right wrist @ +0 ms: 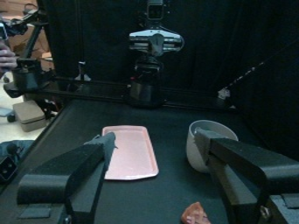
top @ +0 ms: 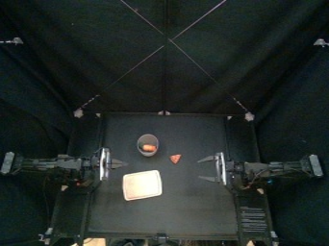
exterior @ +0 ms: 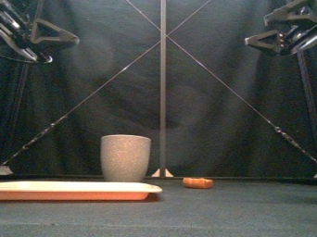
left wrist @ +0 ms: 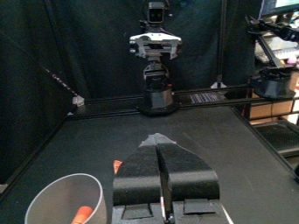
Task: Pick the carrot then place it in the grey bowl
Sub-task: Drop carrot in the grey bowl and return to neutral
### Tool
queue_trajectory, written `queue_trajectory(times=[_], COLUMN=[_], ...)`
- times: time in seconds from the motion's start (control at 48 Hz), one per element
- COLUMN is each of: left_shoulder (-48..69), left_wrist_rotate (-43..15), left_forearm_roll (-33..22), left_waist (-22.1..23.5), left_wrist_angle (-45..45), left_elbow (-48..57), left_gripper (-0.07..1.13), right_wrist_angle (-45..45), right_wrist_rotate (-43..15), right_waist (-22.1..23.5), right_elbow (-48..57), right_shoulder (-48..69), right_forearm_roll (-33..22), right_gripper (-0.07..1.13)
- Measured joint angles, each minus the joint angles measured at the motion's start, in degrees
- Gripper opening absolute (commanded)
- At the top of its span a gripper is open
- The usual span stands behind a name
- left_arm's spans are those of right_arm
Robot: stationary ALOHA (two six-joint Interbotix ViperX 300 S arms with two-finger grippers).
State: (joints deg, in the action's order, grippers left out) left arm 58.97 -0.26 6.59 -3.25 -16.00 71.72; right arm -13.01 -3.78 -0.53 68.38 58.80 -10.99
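Observation:
The tall grey speckled cup (top: pixel 146 143) stands left of the table's middle, with an orange carrot (top: pixel 153 149) lying inside it. The left wrist view shows the same cup (left wrist: pixel 61 199) and carrot (left wrist: pixel 82 213) just beside my left gripper (left wrist: pixel 159 137), which is shut and holds nothing. My left gripper (top: pixel 115 164) hovers high, in front of and left of the cup. My right gripper (top: pixel 206 167) hangs open on the right side, well above the table. In the front view both grippers, left (exterior: pixel 50 37) and right (exterior: pixel 266 39), are far above the cup (exterior: pixel 125 157).
A small red-orange toy (top: pixel 176 158) lies on the table right of the cup, also seen low in the right wrist view (right wrist: pixel 195 212). A flat pink tray (top: pixel 141 184) sits nearer the front, left of centre.

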Motion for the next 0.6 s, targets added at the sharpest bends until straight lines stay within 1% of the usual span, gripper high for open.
queue_trajectory(times=[0.333, 0.604], left_shoulder=[0.0, 0.0], left_wrist_rotate=[0.0, 0.0], left_forearm_roll=[0.0, 0.1], left_waist=[-1.4, -2.2], left_wrist_angle=[0.1, 0.1], left_elbow=[1.1, 2.2], left_gripper=[-0.04, -0.04], right_wrist_angle=[0.0, 0.0], right_wrist_rotate=[-0.1, -0.1], right_waist=[0.1, 1.1], right_elbow=[4.0, 6.9], right_shoulder=[1.4, 1.2], right_forearm_roll=[0.1, 0.1], right_gripper=[1.04, 1.04])
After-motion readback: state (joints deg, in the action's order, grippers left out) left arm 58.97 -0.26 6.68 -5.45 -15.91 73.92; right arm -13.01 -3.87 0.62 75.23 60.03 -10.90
